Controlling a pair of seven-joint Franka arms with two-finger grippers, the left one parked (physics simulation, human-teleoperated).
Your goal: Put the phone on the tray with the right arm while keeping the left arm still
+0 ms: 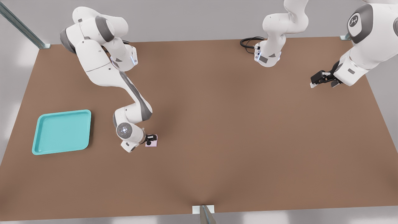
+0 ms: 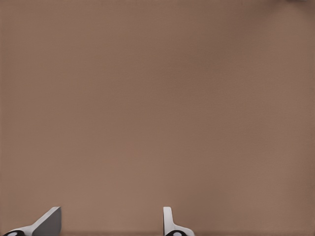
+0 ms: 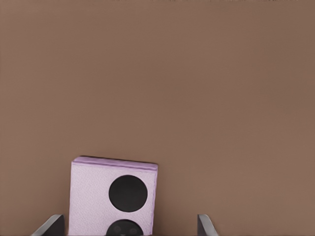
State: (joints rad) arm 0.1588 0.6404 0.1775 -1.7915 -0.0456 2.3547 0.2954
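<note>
Even, diffuse light, soft shadows on the brown table (image 1: 236, 130) under the arm, slightly soft renders, no glare.

A brown table (image 1: 217, 130) fills the room, metal posts (image 1: 21, 26) at its corners, a black cable (image 1: 248, 42) coiled at the far edge.

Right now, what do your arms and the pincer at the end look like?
The right arm is glossy white, built of rounded segments with grey joint covers. Its pincer, over the phone, is black with two pale-tipped fingers. A black cable coils at the other arm's base.
</note>
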